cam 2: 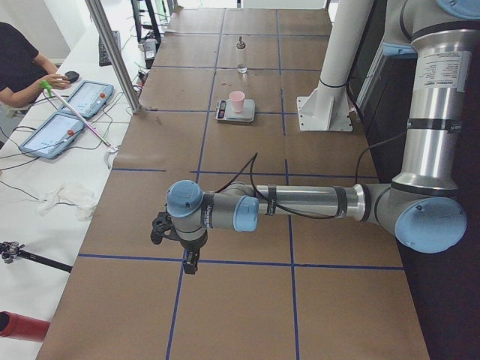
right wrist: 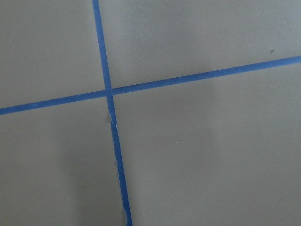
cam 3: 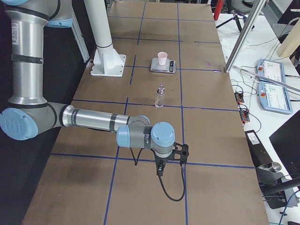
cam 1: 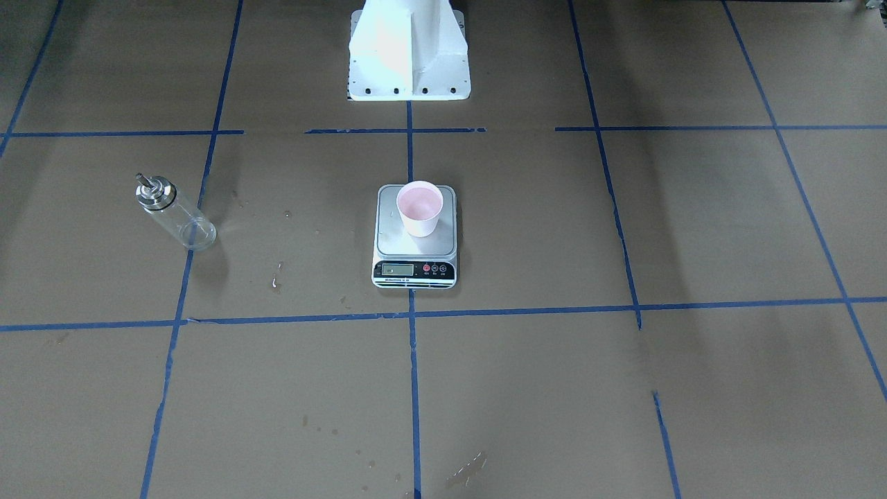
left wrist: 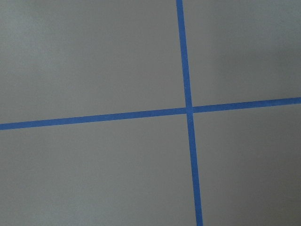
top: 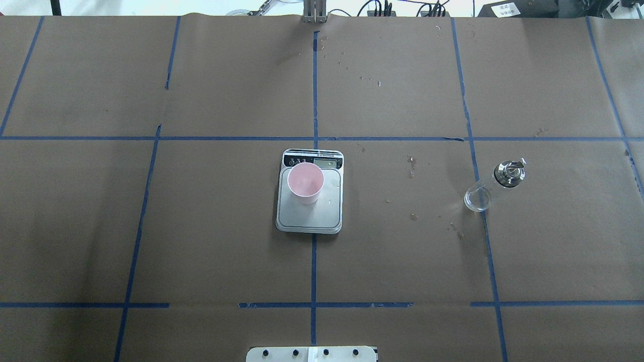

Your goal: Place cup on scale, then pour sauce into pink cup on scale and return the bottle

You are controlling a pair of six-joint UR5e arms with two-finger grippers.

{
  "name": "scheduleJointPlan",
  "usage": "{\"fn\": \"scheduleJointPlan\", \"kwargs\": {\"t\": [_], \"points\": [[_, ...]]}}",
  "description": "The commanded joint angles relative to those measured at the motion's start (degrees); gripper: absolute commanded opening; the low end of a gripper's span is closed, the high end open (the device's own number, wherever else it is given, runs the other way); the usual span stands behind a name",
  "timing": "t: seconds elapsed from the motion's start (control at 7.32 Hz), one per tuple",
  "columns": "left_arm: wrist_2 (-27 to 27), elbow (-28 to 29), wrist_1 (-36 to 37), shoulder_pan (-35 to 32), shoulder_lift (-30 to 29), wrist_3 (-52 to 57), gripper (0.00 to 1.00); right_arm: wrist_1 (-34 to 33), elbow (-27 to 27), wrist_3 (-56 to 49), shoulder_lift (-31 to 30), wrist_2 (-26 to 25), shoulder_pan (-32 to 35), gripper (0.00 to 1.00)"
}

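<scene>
Cup (top: 305, 182) stands upright on the scale (top: 322, 216), toward the platform's 11 o'clock part, near the display. So the first step looks done; whether sauce is inside, I cannot tell. Bottle (top: 493, 185) stands upright on the counter (top: 201, 226), well apart, at 3 o'clock from the scale in the overhead view.

Left hand (cam 2: 161, 227) and right hand (cam 3: 180, 152) hang over the counter's left and right sides, apparently holding nothing. How far open they are, I cannot tell.

If pouring remains, the right arm must reach the bottle and grip its glass body.
</scene>
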Motion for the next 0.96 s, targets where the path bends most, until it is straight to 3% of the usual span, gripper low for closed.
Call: {"fn": "scheduleJointPlan", "kwargs": {"t": [0.0,0.82], "points": [[0.1,0.0,0.0,0.0,0.0,0.0,1.0,0.8,-0.3,0.3,0.0,0.1,0.0,1.0],[0.0,0.0,0.0,0.0,-0.2,0.1,1.0,1.1,0.2,-4.4,-0.5,-0.4,0.1,1.0]]}}
